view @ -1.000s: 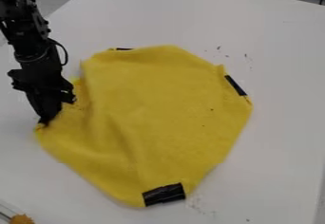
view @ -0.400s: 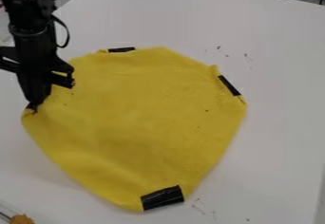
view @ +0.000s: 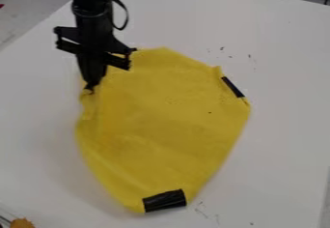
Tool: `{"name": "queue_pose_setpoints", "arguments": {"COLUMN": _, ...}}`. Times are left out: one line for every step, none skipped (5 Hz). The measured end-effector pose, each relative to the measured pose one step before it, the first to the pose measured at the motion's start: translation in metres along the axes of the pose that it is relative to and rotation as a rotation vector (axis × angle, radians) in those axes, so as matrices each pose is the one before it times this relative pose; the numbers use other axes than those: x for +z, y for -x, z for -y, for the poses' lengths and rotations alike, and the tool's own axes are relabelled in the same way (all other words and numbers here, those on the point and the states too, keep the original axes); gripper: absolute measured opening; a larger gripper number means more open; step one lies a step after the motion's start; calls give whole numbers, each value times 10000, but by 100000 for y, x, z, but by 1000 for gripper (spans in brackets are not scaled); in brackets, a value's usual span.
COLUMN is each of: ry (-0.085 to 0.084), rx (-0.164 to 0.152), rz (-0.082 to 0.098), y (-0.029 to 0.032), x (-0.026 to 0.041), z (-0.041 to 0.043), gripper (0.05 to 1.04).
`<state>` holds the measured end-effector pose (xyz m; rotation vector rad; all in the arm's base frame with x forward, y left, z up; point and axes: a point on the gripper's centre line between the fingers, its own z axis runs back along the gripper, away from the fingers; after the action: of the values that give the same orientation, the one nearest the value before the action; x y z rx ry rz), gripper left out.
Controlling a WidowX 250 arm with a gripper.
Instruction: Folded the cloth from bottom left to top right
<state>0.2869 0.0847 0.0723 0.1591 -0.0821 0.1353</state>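
Observation:
The black gripper (view: 90,86) hangs at the upper left of the yellow cloth (view: 171,116), shut on its left corner, which looks pulled up and inward. The cloth's left side bends in below the fingertips, with creases there. Black tape marks the cloth's bottom corner (view: 165,201) and its right edge (view: 232,87). The arm covers part of the cloth's upper left edge.
The cloth lies on a white table (view: 283,125). A small orange-brown object (view: 21,223) is at the bottom left corner. Dark specks dot the tabletop above and below the cloth.
The gripper went left and slightly up at first, then right and up, carrying the cloth's left corner inward. The bottom and right parts of the cloth have hardly shifted.

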Motion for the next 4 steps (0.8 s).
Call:
{"name": "queue_pose_setpoints", "arguments": {"ry": 577, "rx": -543, "rz": 74, "y": -2422, "x": -1222, "z": 2809, "gripper": 58}}
{"name": "queue_pose_setpoints", "arguments": {"ry": 593, "rx": -423, "rz": 70, "y": -1914, "x": -1825, "z": 1883, "gripper": 58}}
{"name": "queue_pose_setpoints", "arguments": {"ry": 600, "rx": -289, "rz": -65, "y": -1115, "x": -2015, "z": 1071, "gripper": 58}}
{"name": "queue_pose_setpoints", "arguments": {"ry": 246, "rx": -302, "rz": 86, "y": -1166, "x": -640, "z": 259, "gripper": 78}}
